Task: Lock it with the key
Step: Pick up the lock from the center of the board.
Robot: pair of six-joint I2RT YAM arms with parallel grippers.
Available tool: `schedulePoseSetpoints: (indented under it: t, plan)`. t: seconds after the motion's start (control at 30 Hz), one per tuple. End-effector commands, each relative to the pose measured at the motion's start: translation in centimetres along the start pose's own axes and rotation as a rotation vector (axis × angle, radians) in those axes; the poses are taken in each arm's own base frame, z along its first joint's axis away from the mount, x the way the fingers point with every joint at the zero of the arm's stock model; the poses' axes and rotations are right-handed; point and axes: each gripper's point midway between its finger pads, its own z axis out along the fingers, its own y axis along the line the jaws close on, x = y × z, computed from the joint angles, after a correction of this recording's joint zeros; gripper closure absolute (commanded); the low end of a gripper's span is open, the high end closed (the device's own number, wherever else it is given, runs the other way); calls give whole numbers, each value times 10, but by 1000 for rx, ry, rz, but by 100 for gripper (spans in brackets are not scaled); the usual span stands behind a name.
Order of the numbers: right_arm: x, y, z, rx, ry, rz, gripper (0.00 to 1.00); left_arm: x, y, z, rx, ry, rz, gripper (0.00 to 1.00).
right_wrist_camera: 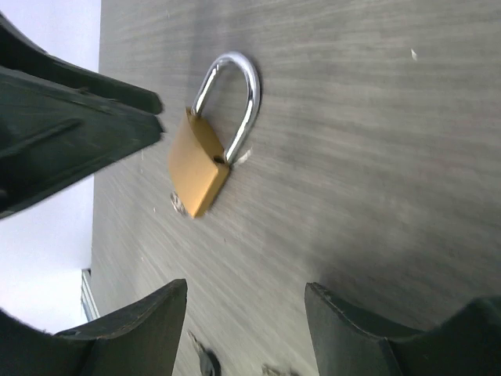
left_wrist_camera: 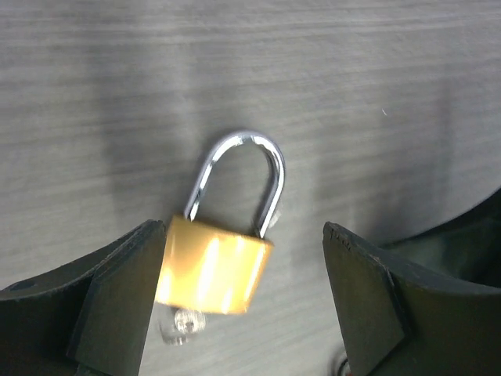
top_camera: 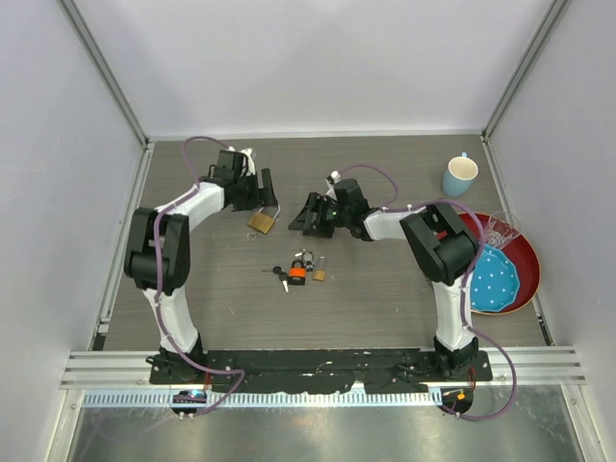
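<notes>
- Brass padlock (top_camera: 261,222), one, lies flat on the grey wood-grain table (top_camera: 385,308) in the top view. It is just below the left gripper (top_camera: 260,197), with the right gripper (top_camera: 310,217) near on its other side. Two arms are in view. One cluster (top_camera: 298,272) of small locks and keys sits mid-table, too small to count. At the right are one blue cup (top_camera: 459,176), one red bowl (top_camera: 525,252), one dotted blue plate (top_camera: 496,281) and one clear glass (top_camera: 498,231). White walls (top_camera: 308,67) close three sides.
- Left wrist: the left gripper (left_wrist_camera: 244,251) has its jaws wide apart on either side of the padlock (left_wrist_camera: 213,274). One finger (left_wrist_camera: 117,305) is just beside the body; contact cannot be told. The steel shackle (left_wrist_camera: 243,141) points away.
- Right wrist: the right gripper (right_wrist_camera: 244,313) has its jaws apart over bare table (right_wrist_camera: 376,157). The padlock (right_wrist_camera: 200,168) lies beyond, beside the left gripper (right_wrist_camera: 70,133).
</notes>
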Motion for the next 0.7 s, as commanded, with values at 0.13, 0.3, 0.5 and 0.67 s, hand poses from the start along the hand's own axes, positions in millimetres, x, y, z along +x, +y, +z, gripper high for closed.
schedulePoseSetpoints:
  t: [0.13, 0.3, 0.5, 0.67]
  plan:
    - [-36, 10, 38, -59, -40, 82, 39, -29, 3, 35, 11, 27, 26, 19]
    - [-36, 3, 48, -55, -32, 121, 48, -16, 12, 57, 24, 112, 25, 38]
    - [-33, -2, 56, -76, -40, 190, 55, 8, 6, 60, 93, 159, -27, 55]
    - [-34, -3, 61, -90, -50, 223, 57, 32, -2, 49, 172, 182, -102, 56]
